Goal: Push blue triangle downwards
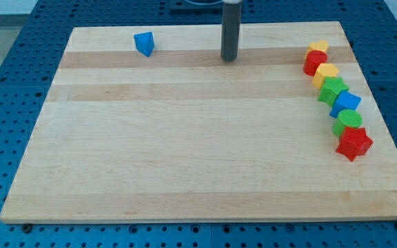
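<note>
The blue triangle [144, 43] lies near the top left of the wooden board [185, 151], by itself. My tip [229, 59] touches the board near the top centre, well to the right of the blue triangle and a little lower. Nothing lies between them.
A chain of blocks runs down the board's right side: a yellow block [317, 47], a red round block [315, 62], a yellow block [327, 73], a green block [333, 89], a blue block [346, 103], a green round block [348, 121] and a red star [353, 142].
</note>
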You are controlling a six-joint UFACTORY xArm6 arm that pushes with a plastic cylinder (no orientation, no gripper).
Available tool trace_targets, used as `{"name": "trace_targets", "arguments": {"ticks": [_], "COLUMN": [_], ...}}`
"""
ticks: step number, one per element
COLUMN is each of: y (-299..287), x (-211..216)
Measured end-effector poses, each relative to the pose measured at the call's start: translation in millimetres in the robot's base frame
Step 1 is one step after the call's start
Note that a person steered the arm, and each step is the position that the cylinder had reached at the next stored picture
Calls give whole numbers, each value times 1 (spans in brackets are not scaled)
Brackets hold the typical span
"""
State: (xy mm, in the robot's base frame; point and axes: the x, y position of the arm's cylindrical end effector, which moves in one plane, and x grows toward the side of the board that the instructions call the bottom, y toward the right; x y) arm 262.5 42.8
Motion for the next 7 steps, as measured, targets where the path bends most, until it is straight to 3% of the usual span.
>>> {"name": "trace_targets", "arguments": {"ticks": [1,2,3,4,5,7], "y": [-25,-85,-159,-179,-169,-164], "x": [-68,-69,-46,-5,41,93]}}
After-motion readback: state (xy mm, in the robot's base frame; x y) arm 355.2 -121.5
